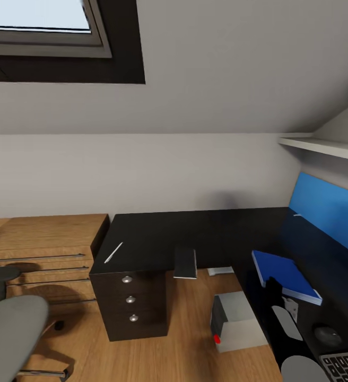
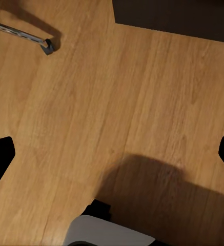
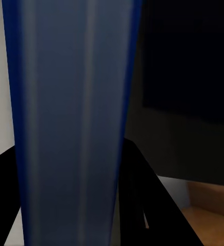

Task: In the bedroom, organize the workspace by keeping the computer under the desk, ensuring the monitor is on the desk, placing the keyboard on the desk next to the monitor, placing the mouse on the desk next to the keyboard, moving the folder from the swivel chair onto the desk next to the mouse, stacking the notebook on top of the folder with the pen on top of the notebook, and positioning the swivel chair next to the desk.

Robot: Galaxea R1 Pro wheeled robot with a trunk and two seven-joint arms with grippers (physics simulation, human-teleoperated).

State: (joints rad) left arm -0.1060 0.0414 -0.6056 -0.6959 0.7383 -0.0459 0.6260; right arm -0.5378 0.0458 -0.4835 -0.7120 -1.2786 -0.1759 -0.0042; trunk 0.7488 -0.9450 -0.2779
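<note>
The blue folder [image 1: 286,275] lies on the right wing of the black desk [image 1: 216,233], and my right gripper [image 1: 273,287] is shut on its near edge. In the right wrist view the folder [image 3: 70,102] sits between both fingers [image 3: 142,195]. The pen [image 1: 113,252] rests above the drawers, and the notebook [image 1: 185,262] overhangs the desk's front edge. Mouse [image 1: 328,334] and keyboard [image 1: 346,366] sit at the near right. The computer [image 1: 236,321] stands on the floor beside the desk. The swivel chair [image 1: 9,334] is at the lower left. My left gripper [image 2: 112,154] hangs open over the floor.
A light-wood cabinet [image 1: 41,249] adjoins the desk's drawer end [image 1: 131,302]. A blue wall panel [image 1: 328,209] and a white shelf [image 1: 322,146] stand behind the desk's right wing. A chair caster [image 2: 47,47] shows on the wood floor [image 2: 117,102]. A skylight [image 1: 36,21] is overhead.
</note>
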